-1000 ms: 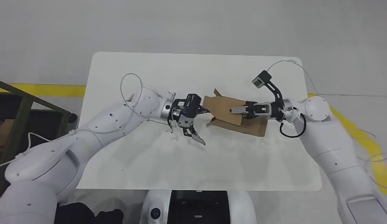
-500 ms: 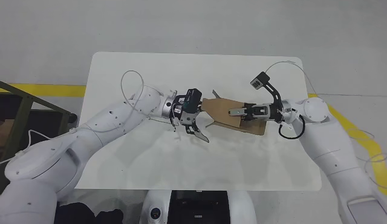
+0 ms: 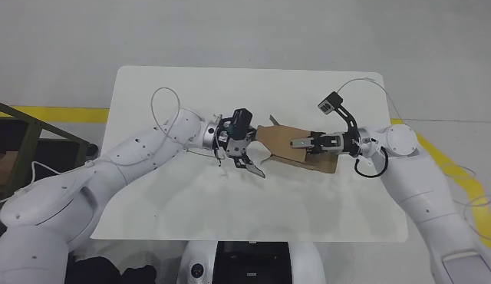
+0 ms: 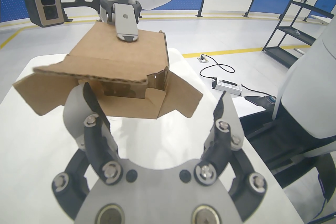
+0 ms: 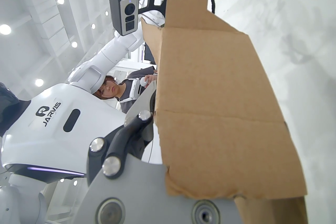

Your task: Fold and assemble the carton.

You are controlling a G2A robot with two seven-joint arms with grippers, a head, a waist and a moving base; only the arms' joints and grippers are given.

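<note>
Here my left gripper [image 4: 152, 96] is wide open and empty just before the loose flaps [image 4: 181, 97] of the brown corrugated cardboard carton [image 3: 285, 140], pinched by my right gripper [image 3: 304, 142] at the middle of the white table [image 3: 153, 92], so I fear a hard push may slide it out.

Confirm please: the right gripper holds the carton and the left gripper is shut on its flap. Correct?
No. The left gripper is open wide before the carton, as the left wrist view shows. The right gripper does hold the carton.
</note>
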